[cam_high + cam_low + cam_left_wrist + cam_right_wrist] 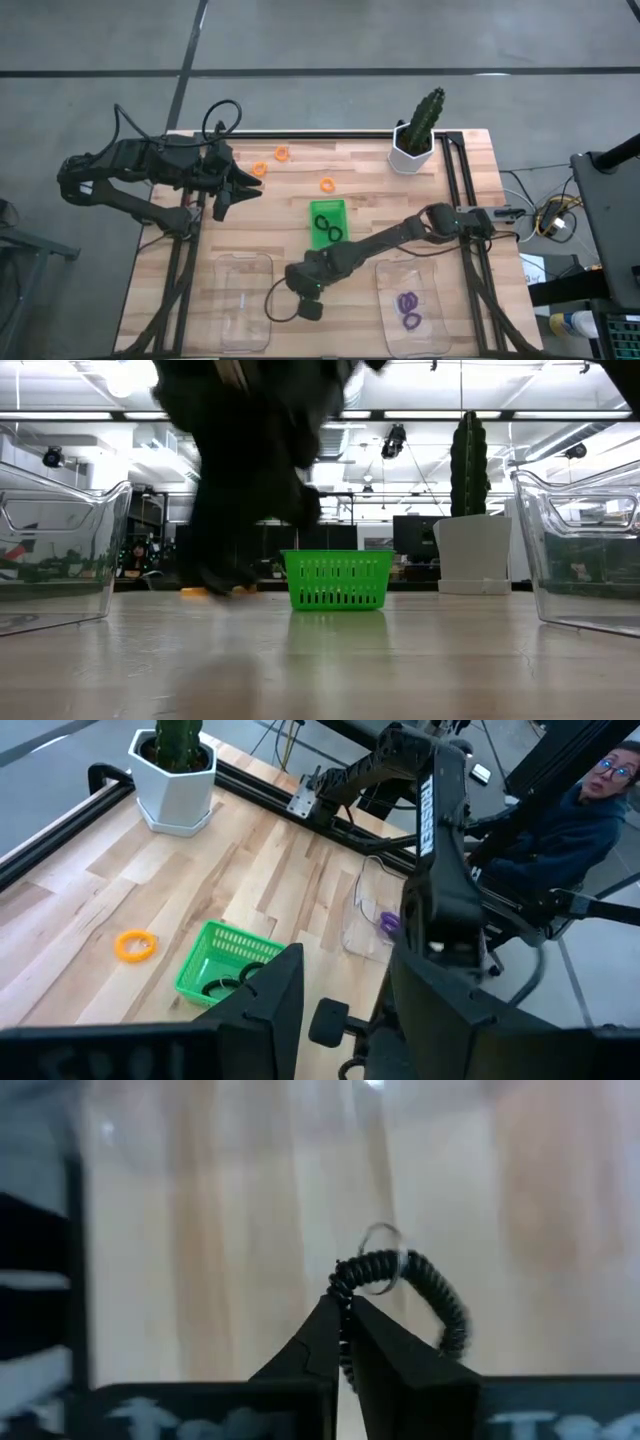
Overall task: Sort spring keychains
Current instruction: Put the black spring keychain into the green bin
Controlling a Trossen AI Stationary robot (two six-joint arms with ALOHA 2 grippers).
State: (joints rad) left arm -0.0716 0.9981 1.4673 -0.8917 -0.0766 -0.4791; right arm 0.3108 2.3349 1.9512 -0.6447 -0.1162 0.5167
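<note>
The left gripper (340, 1010) shows its 2 dark fingers (265, 1005) with a gap between them. Beyond them the green basket (205, 955) stands on the wooden table (250, 870) and holds black spring keychains (222, 986). 1 orange spring keychain (135, 945) lies beside the basket. A white pot with a cactus (178, 775) stands near the table's corner. The right arm (435, 870) reaches across, partly hiding a clear plastic container (365, 915) with a purple keychain (388, 924). A person (575, 810) sits behind.

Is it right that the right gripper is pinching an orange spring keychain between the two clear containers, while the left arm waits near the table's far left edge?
Not quite: the spring keychain in the right gripper is black, not orange, as the right wrist view shows. The rest holds: it is between the clear containers, and the left gripper waits at far left.
</note>
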